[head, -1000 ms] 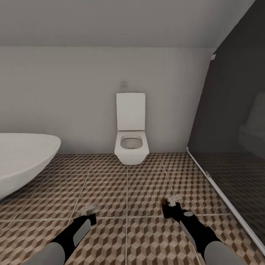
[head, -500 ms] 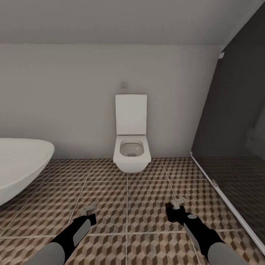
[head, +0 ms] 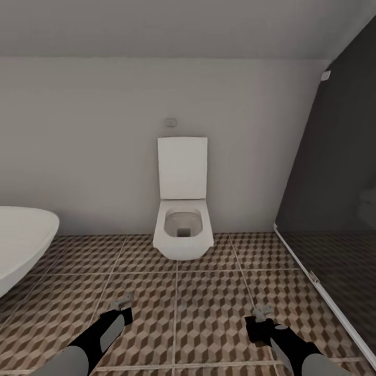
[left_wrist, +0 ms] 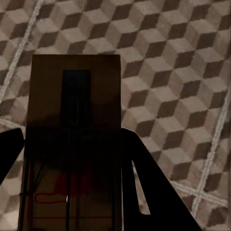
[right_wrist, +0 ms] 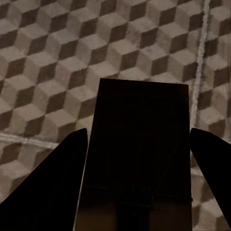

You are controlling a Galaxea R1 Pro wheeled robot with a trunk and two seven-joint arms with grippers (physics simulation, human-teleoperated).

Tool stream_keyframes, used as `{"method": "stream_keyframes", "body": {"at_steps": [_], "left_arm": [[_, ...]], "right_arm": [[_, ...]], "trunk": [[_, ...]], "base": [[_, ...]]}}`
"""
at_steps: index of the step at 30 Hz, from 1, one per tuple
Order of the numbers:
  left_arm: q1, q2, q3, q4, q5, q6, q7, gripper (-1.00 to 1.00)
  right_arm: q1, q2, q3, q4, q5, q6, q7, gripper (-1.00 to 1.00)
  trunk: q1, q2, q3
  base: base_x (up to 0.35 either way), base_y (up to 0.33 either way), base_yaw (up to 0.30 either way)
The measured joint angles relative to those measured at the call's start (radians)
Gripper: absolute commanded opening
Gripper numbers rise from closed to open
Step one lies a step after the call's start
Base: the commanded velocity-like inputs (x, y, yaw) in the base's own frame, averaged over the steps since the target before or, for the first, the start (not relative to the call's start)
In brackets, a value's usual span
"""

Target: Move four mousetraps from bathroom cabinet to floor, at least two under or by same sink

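Note:
Two mousetraps show, one in each gripper. My left gripper (head: 124, 304) is shut on a small tan mousetrap (head: 125, 301) low over the bathroom floor (head: 209, 292). The left wrist view has that mousetrap (left_wrist: 74, 120), with dark metal parts, flat between the dark fingers (left_wrist: 149, 187) above the cube-pattern floor (left_wrist: 183, 72). My right gripper (head: 261, 316) is shut on another mousetrap (head: 260, 312). In the right wrist view this mousetrap (right_wrist: 139, 144) lies dark between the fingers (right_wrist: 53, 187) over the floor (right_wrist: 72, 48). Cabinet and sink are out of view.
A white wall-hung toilet (head: 181, 230) with its lid up stands straight ahead against the pale wall. A white oval bathtub (head: 21, 240) juts in at the left. A dark glass shower partition (head: 334, 209) with a floor rail runs along the right.
The whole picture has shifted: the bathtub slid left and the toilet sits lower, so the camera moved. Both grippers keep their mousetraps; the right one shows lower and further right.

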Motion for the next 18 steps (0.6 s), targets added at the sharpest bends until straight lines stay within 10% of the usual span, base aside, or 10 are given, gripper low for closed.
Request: {"method": "stream_keyframes", "body": {"at_steps": [18], "left_arm": [[-0.001, 0.001, 0.001, 0.004, 0.0, 0.003, -0.002, -1.0]], "right_arm": [[0.0, -0.005, 0.0, 0.005, 0.0, -0.067, -0.001, -1.0]], "trunk": [[0.0, 0.0, 0.0]], "base": [[0.296, 0.171, 0.0]]}}
